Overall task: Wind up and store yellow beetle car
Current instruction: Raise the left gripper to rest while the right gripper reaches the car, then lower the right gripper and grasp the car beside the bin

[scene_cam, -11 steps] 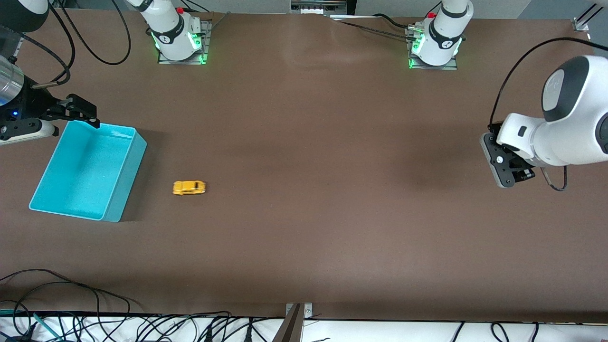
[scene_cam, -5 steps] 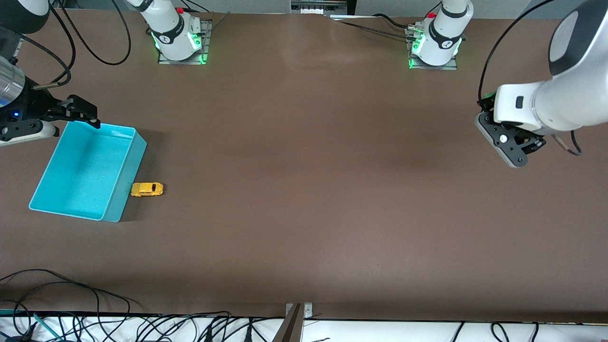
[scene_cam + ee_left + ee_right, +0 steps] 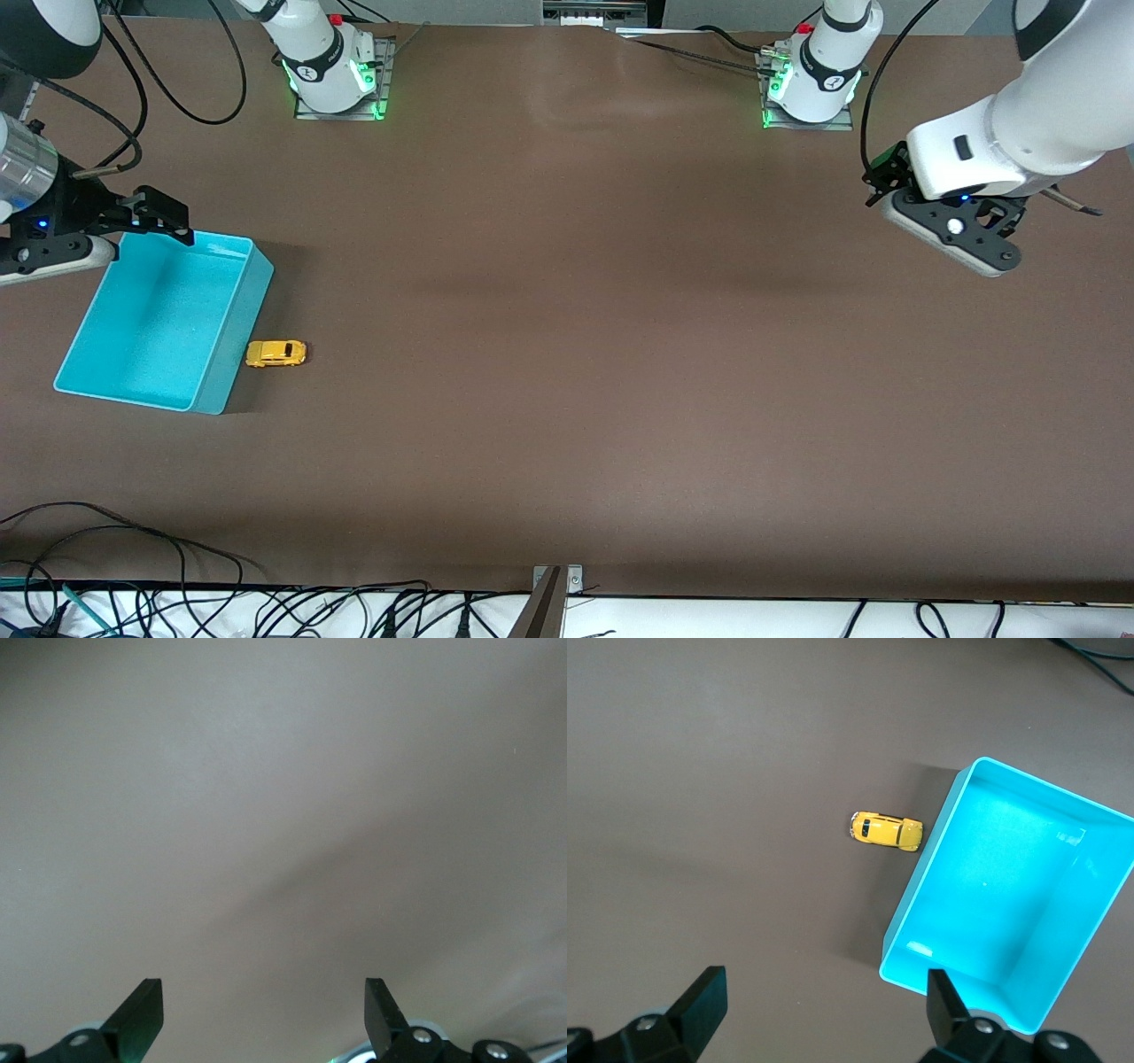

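Note:
The yellow beetle car (image 3: pixel 275 354) stands on its wheels on the brown table, one end right up against the long outer wall of the turquoise bin (image 3: pixel 229 354). In the right wrist view the car (image 3: pixel 887 830) and the bin (image 3: pixel 1010 904), which holds nothing, lie well below the camera. My right gripper (image 3: pixel 164 217) hangs open over the bin's corner nearest its arm's base, with nothing between its fingers. My left gripper (image 3: pixel 883 182) is open and holds nothing, up over bare table at the left arm's end; its wrist view shows only tabletop between the fingers (image 3: pixel 142 1010).
Both arm bases (image 3: pixel 332 71) (image 3: pixel 811 84) stand along the table's edge farthest from the front camera. Loose cables (image 3: pixel 133 567) lie along the edge nearest the camera, toward the right arm's end.
The car has rolled along the table toward the right arm's end and stopped at the bin's wall. My left arm has swung toward its base. The right gripper has barely shifted.

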You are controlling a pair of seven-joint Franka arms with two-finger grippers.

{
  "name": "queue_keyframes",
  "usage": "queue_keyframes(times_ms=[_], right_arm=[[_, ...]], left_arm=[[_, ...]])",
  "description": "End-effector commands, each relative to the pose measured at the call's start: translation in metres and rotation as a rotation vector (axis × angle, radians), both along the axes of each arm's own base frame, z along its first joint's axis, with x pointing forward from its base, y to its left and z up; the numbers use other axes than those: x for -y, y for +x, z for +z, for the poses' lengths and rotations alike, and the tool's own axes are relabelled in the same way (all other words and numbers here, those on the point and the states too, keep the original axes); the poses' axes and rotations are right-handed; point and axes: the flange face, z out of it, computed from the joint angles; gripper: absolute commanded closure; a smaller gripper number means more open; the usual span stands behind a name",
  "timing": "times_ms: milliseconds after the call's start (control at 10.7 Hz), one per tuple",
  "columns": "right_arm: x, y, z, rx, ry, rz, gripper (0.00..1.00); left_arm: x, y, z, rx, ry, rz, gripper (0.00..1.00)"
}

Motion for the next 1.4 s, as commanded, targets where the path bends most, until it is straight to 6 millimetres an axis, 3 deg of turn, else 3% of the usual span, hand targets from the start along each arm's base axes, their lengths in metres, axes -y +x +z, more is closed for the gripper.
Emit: queue_keyframes(times_ms=[0, 187, 280, 467, 934, 1307], right_arm=[[-0.001, 0.01, -0.011, -0.008, -0.005, 0.015, 0.0], [0.005, 0.022, -0.038, -0.031, 0.002, 0.074, 0.0], [0.006, 0.03, -0.049, -0.012, 0.001, 0.109, 0.0], [0.005, 0.039, -0.077, -0.021, 0.006, 0.159, 0.0], [0.022, 0.034, -0.152, 0.029, 0.001, 0.296, 0.0], [0.026, 0.032, -0.213, 0.022, 0.01, 0.586, 0.0]], left_arm=[[-0.036, -0.028, 0.0, 0.084, -0.111, 0.126, 0.0], [-0.048, -0.045, 0.006, 0.09, -0.085, 0.287, 0.0], [-0.044, -0.047, 0.011, 0.12, 0.01, 0.332, 0.0], [-0.042, -0.046, 0.012, 0.114, 0.044, 0.325, 0.0], [-0.043, -0.029, 0.011, 0.033, 0.0, 0.359, 0.0], [-0.053, -0.028, 0.006, 0.02, 0.015, 0.437, 0.0]])
